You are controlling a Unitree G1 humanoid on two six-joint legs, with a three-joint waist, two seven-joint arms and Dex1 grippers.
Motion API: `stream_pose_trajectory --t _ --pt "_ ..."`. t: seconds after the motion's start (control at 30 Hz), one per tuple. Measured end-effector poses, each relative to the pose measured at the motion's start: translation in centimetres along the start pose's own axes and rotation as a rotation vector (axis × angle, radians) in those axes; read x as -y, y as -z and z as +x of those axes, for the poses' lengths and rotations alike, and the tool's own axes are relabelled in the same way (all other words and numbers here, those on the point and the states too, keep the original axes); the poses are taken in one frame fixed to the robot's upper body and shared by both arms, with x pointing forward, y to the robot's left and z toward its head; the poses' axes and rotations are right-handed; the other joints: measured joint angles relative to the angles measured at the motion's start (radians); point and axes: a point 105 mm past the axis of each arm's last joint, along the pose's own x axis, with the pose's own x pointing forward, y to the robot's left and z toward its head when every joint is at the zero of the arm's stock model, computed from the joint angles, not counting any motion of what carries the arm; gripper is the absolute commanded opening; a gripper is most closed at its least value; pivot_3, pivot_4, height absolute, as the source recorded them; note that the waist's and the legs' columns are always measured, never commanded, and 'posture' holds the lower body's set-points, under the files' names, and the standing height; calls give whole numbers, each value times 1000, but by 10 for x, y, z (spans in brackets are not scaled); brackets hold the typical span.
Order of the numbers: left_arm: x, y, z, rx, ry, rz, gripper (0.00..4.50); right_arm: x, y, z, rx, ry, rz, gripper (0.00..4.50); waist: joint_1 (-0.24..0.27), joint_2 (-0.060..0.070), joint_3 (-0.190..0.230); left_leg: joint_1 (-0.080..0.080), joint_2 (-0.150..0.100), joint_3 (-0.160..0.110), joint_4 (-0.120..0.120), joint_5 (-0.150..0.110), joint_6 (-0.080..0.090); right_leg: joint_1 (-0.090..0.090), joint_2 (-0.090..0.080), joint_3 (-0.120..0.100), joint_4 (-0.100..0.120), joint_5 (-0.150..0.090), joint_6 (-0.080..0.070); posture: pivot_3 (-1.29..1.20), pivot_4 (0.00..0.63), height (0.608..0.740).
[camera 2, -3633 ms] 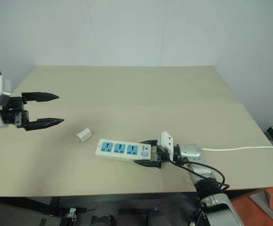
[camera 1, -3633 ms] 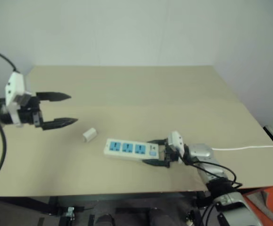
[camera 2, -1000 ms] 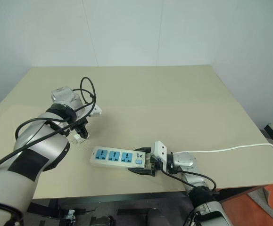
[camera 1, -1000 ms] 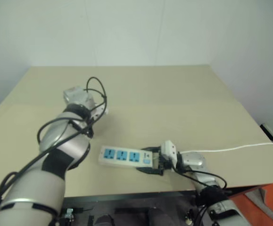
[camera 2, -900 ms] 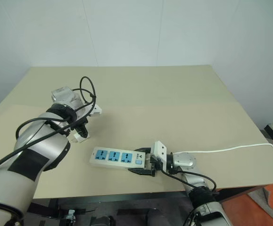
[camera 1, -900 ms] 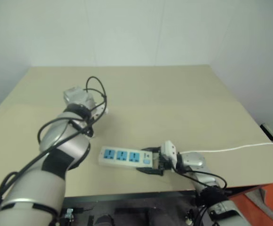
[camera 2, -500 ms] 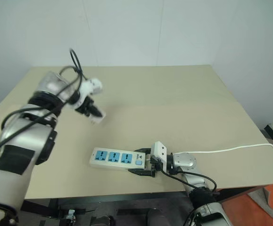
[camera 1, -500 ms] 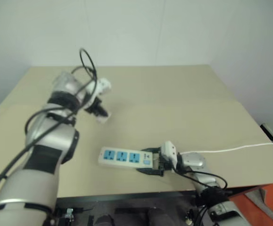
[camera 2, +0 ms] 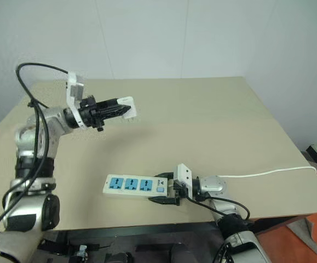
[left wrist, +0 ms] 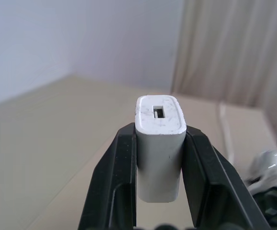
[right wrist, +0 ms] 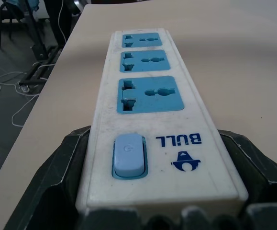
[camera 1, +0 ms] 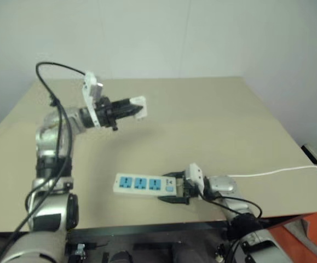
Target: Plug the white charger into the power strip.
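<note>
I have the charger (left wrist: 160,153) clamped in my left gripper (camera 1: 132,107), in the air well above the strip (camera 1: 145,184). My right gripper (camera 1: 173,188) grips the strip's switch end on the table (camera 1: 213,126). Lining up and plugging in remain.

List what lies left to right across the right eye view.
Left gripper holding the charger up off the table → power strip on the table → right gripper around the strip's switch end → white cord trailing to the table's right edge.
</note>
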Motion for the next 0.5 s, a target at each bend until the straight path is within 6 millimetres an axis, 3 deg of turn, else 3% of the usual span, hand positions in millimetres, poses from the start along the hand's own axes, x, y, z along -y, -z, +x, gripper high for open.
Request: stream_pose_trajectory --t 0.2,0.5 --pt "41 24 -17 -57 249 24 973 0 2 0 -4 -4 -1 3421 -2 0 0 6 0 0 0 0 0 6 1 0 -1 -1 2 0 150 740" --pt "71 60 -23 -144 451 30 973 1 2 2 -7 -11 0 3421 -3 0 0 6 0 0 0 0 0 6 1 0 -2 -1 1 0 150 740"
